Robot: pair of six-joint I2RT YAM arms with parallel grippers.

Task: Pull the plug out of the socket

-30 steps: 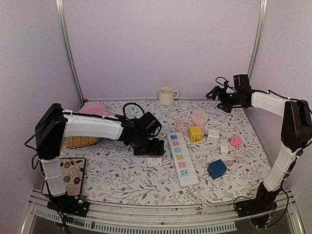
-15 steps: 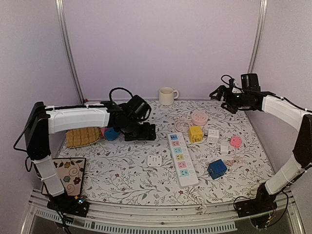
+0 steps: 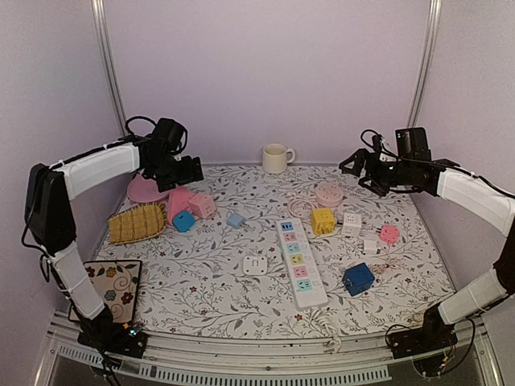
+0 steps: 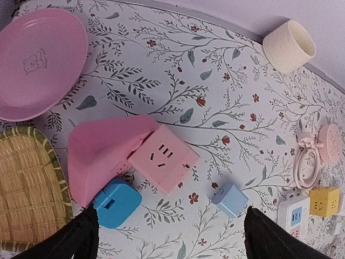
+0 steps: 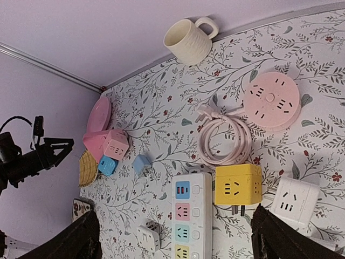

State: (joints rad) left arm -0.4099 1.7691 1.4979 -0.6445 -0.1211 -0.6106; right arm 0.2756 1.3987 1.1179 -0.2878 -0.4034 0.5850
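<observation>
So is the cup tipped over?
No, the cream cup stands upright, its open mouth facing up.

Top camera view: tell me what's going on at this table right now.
Neither arm is handling anything. The left gripper hovers open above the far-left corner of the table, over a pink cube socket. The right gripper hangs open over the far right. The white power strip shows no plug in its sockets. A white adapter lies loose just left of it, not touching.
</observation>
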